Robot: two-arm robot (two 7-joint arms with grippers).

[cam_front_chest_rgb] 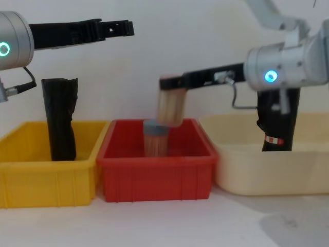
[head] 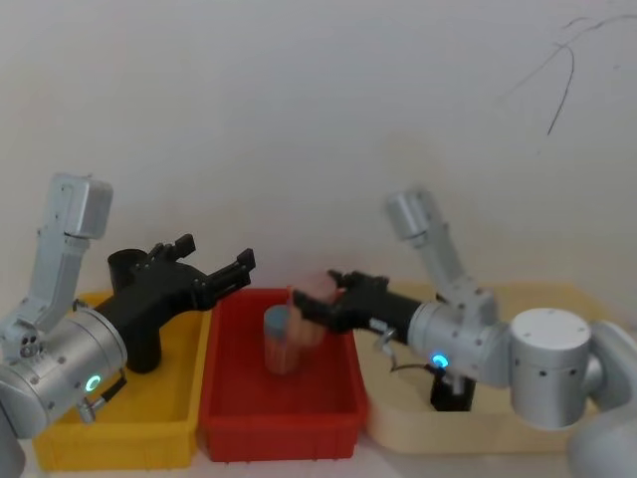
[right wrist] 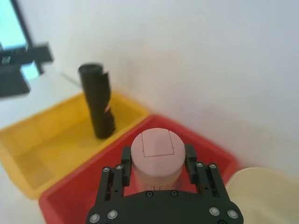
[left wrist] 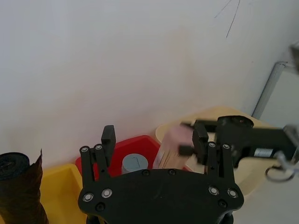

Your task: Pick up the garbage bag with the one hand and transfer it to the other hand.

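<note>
Bag [cam_front_chest_rgb: 277, 128] stands upright in the cream bin [cam_front_chest_rgb: 267, 175], behind the right arm. The left gripper [head: 214, 254] hovers over the yellow bin [head: 119, 433], fingers apart. The right gripper [right wrist: 157, 151] is clamped on a pink-capped jar [right wrist: 155, 142] above the red bin [head: 279, 428]. It should set the jar down before any handover.

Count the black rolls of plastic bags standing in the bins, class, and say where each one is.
2. A plain black roll stands in the yellow bin on the robot's left; a roll with a red-and-white band stands in the cream bin on its right, partly hidden behind the right arm.
</note>
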